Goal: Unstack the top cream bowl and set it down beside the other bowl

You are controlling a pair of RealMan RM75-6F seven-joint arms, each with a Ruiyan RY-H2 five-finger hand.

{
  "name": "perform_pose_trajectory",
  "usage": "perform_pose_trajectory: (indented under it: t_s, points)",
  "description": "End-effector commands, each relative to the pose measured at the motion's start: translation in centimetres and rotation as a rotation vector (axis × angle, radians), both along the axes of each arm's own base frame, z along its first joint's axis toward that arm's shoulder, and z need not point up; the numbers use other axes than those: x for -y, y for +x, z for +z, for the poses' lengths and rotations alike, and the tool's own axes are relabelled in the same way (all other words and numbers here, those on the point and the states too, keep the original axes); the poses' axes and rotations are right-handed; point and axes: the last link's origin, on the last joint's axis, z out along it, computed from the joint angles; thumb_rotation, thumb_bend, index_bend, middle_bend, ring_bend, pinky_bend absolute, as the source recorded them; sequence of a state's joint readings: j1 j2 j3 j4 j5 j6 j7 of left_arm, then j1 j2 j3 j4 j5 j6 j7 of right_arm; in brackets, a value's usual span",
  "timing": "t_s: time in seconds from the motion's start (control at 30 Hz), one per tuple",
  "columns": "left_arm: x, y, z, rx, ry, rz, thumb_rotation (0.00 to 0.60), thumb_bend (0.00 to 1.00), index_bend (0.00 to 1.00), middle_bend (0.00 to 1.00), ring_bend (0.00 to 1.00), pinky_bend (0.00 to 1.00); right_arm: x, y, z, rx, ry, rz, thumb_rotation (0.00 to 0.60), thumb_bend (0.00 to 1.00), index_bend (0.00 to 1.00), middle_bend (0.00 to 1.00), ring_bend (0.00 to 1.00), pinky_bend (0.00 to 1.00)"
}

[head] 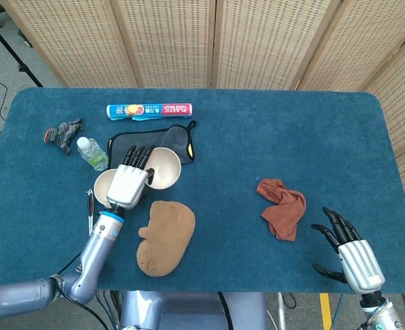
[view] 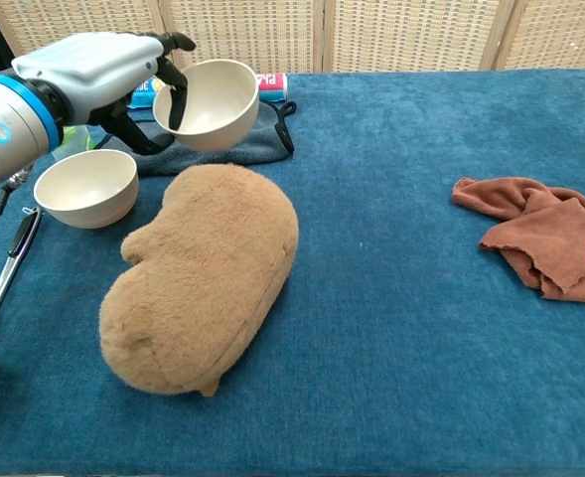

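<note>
Two bowls are apart, only one on the blue surface [head: 257, 130]: beyond the plush toy [view: 203, 273], the left robot hand [view: 108, 70] grips one bowl [view: 211, 102] aloft above the grey cloth [head: 171, 143], right of the other bowl [view: 85, 187]; the right robot hand [head: 350, 251] rests spread, holding nothing.

Tan plush toy [view: 201, 278] — rust cloth [view: 535, 235] well apart, grey towel [head: 168, 142] behind

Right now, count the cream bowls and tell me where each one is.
2. One cream bowl is held up by the left hand above the grey cloth; the other bowl sits on the table beside the spoon.
</note>
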State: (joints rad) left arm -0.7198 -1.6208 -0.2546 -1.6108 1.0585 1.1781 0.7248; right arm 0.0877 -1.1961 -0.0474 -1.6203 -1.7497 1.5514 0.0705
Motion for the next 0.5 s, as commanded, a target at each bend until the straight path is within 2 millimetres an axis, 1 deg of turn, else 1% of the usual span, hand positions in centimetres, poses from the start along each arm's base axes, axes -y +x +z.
perform_pose_trajectory:
  t_s: [0.03,0.2,0.5]
  points:
    - [0.1,0.2,-0.6,-0.005,-0.018,0.004,0.600,0.39,0.78,0.08,0.00,0.04,0.0,0.0,0.1,0.001,0.000,-0.001,0.600,0.16,0.22,0.00,0.00,0.15]
    - [0.1,0.3,-1.5,-0.007,-0.044,0.009,0.600,0.39,0.78,0.08,0.00,0.04,0.1,-0.1,0.1,0.004,-0.001,-0.003,0.600,0.16,0.22,0.00,0.00,0.15]
    - [0.1,0.4,-2.1,-0.023,-0.069,0.014,0.600,0.39,0.78,0.08,0.00,0.04,0.1,-0.1,0.2,0.005,-0.001,-0.004,0.600,0.16,0.22,0.00,0.00,0.15]
